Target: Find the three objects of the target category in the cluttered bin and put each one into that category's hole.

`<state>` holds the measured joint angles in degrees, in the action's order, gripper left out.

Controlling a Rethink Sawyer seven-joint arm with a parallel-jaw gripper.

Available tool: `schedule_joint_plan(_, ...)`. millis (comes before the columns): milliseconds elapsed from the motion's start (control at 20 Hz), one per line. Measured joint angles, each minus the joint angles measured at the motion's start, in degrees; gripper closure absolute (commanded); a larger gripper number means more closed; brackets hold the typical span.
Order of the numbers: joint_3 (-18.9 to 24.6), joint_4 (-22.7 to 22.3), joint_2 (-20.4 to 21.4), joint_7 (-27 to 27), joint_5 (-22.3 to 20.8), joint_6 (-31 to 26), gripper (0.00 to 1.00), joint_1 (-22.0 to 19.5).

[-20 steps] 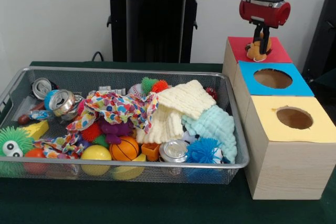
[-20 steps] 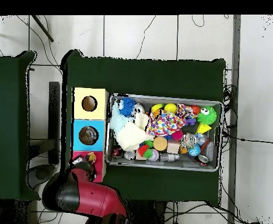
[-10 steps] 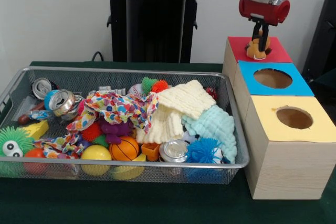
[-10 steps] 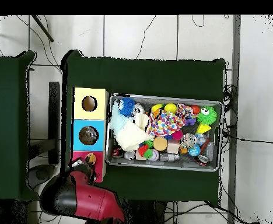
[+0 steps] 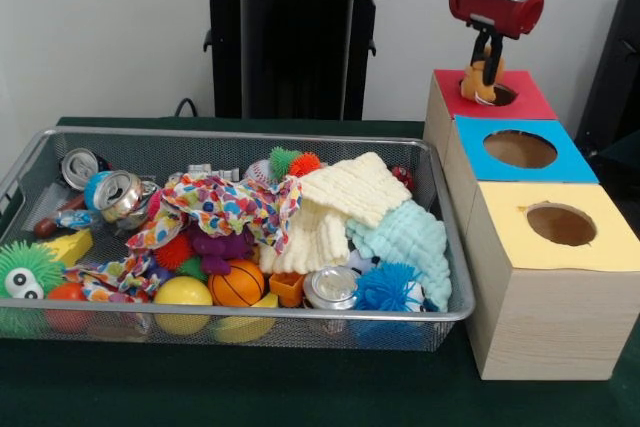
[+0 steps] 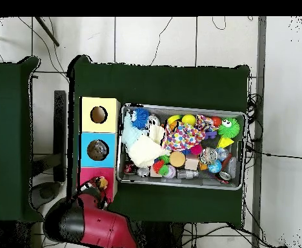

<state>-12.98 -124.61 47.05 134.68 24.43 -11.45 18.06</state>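
Observation:
The bin [image 5: 250, 315] is a silver wire-mesh basket packed with toys, cloths and cans; it also shows in the overhead view [image 6: 182, 108]. My gripper [image 5: 483, 69] hangs over the red-topped box [image 5: 525, 102] at the far right. It is shut on a small orange and yellow toy [image 5: 477, 90], held just above that box's hole [image 5: 502, 94]. In the overhead view the gripper [image 6: 99, 189] and the toy [image 6: 102, 183] sit at the red box's [image 6: 88, 174] edge.
A blue-topped box [image 5: 572, 162] and a yellow-topped box [image 5: 500, 237], each with a round hole, stand in a row beside the bin. The bin holds a cream cloth [image 5: 345, 192], a patterned cloth [image 5: 225, 202], cans and balls. The robot pedestal [image 5: 295, 37] stands behind.
My gripper has risen a little and shifted slightly left over the red box, carrying the orange toy up with it. The bin's contents have not moved.

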Motion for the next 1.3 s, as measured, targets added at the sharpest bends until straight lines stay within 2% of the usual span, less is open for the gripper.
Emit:
schedule_joint_plan(200,-0.98,0.02,0.01,0.0,0.01,-2.75,1.0,0.21)
schedule_joint_plan(900,-1.08,0.12,-0.18,0.0,0.07,-2.88,1.0,0.31)
schedule_joint_plan(1300,-1.2,1.95,-1.66,0.0,0.05,-3.36,1.0,0.66)
